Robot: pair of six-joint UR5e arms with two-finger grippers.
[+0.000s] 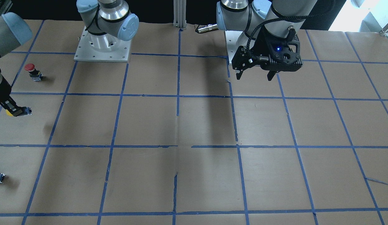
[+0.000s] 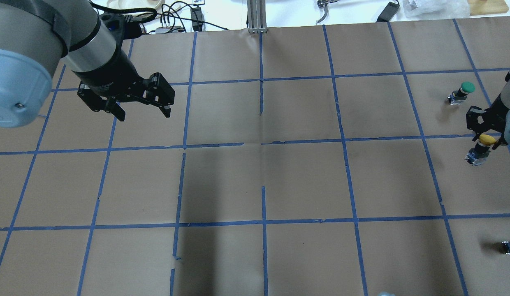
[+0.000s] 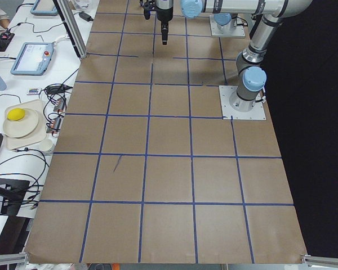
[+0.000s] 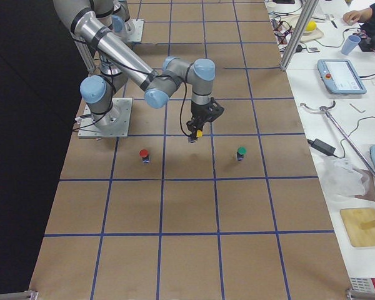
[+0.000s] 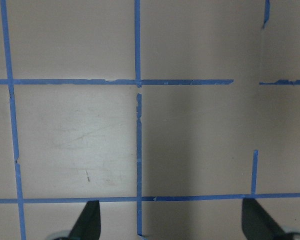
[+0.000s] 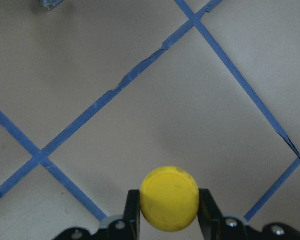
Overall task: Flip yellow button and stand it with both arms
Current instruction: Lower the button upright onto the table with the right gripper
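Note:
The yellow button [image 6: 170, 198] has its round yellow cap clamped between the fingers of my right gripper [image 6: 170, 212]. It is held off the table at the far right of the overhead view [image 2: 486, 139], with its black-grey body [image 2: 476, 156] sticking out beyond the fingertips. In the front-facing view the button [image 1: 21, 111] is at the left edge, in the right gripper [image 1: 13, 109]. My left gripper [image 2: 143, 113] is open and empty, hovering over the left half of the table, also seen in the front-facing view [image 1: 255, 75]; its wrist view shows only paper and tape.
A red-capped button [image 1: 30, 69] stands near the right arm's base. A green-capped button [image 2: 464, 89] stands just beyond the right gripper. The red-capped button's black-grey body shows at the near right edge. Brown paper with a blue tape grid [image 2: 263, 144] covers the table.

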